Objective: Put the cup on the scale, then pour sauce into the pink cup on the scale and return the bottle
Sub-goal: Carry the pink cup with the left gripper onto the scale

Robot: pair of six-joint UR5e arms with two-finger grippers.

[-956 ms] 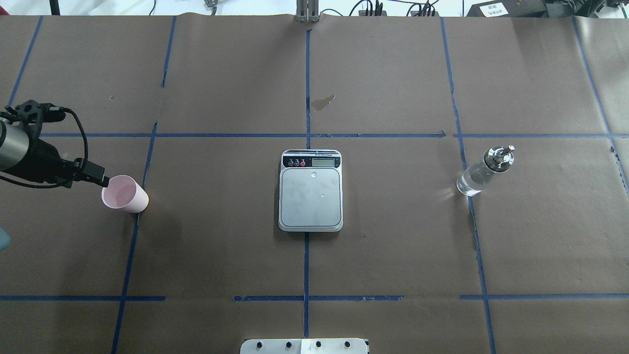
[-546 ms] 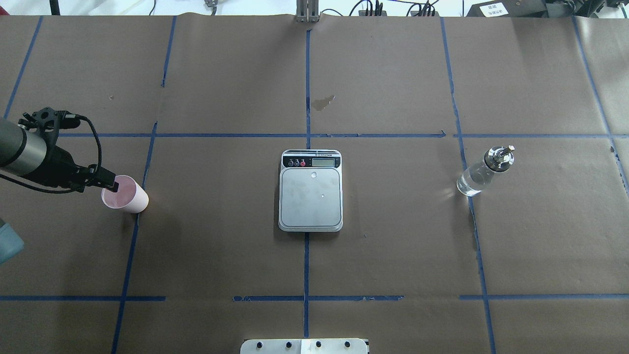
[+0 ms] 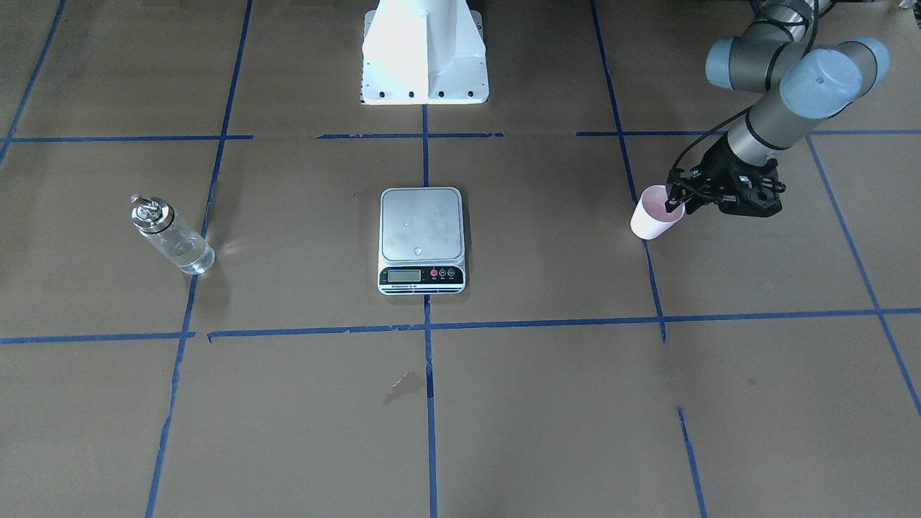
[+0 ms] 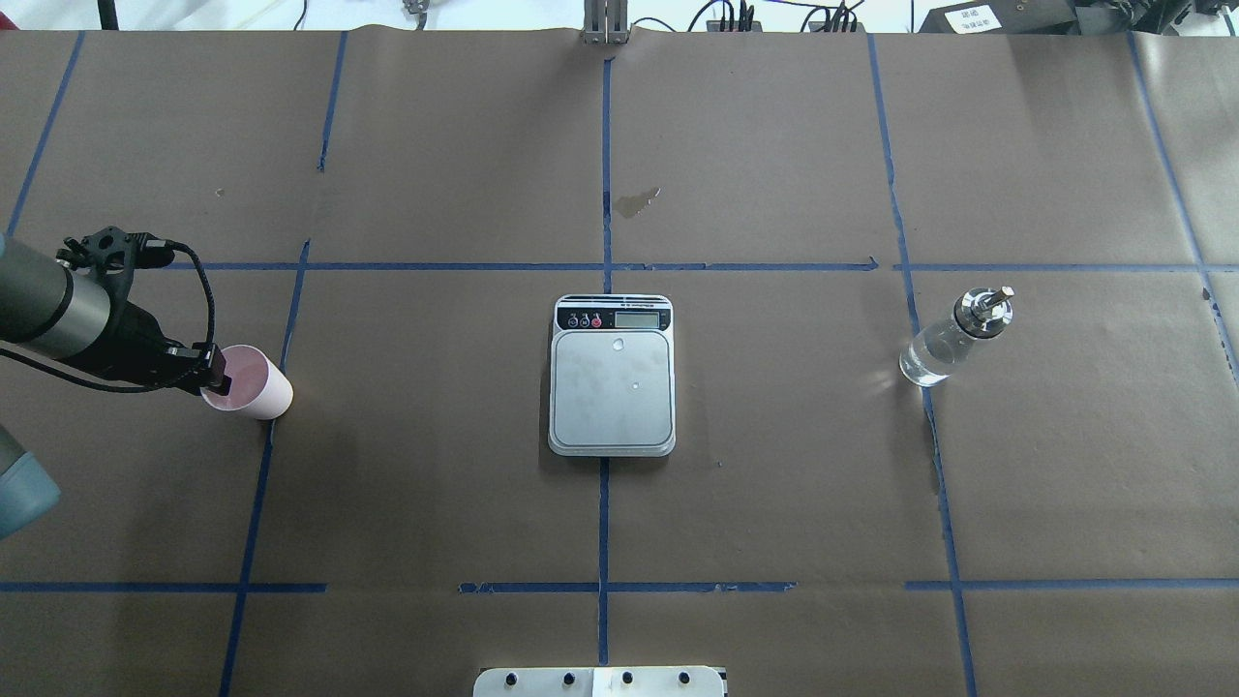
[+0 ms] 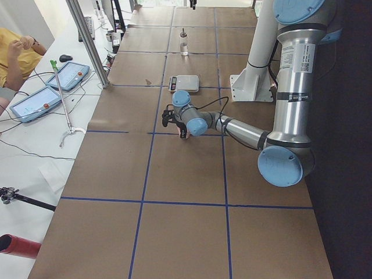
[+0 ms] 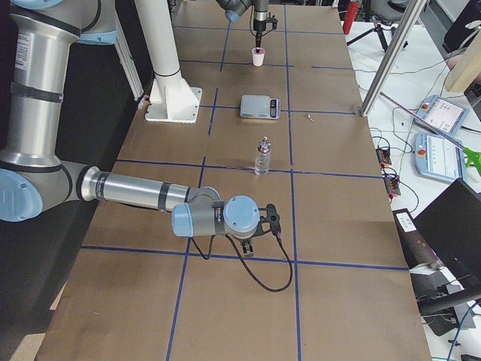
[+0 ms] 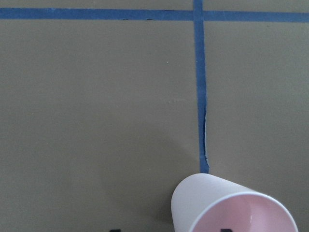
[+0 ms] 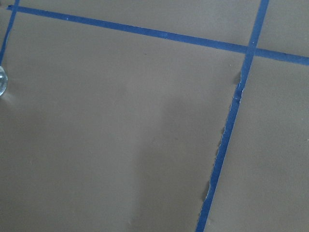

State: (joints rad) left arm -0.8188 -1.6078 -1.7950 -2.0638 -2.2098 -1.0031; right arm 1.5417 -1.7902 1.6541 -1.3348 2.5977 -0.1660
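Note:
The pink cup (image 4: pixel 254 384) stands upright on the table's left side, also in the front view (image 3: pixel 653 214) and the left wrist view (image 7: pixel 231 203). My left gripper (image 4: pixel 215 378) is closing at the cup's near-left rim, one finger inside the cup and one outside its wall. The scale (image 4: pixel 612 387) lies at the table's middle with its plate bare. The glass bottle (image 4: pixel 953 339), holding clear sauce, stands on the right. My right gripper (image 6: pixel 252 244) shows only in the exterior right and left views, low over the table short of the bottle; I cannot tell its state.
A small damp stain (image 4: pixel 636 201) marks the paper beyond the scale. The robot's white base (image 3: pixel 424 50) stands at the table's near edge. Blue tape lines divide the brown paper. A metal post (image 6: pixel 387 56) and tablets stand along the operators' side.
My left gripper has moved right and down to the cup, so one finger now reaches inside its rim. The cup, scale and bottle have not moved.

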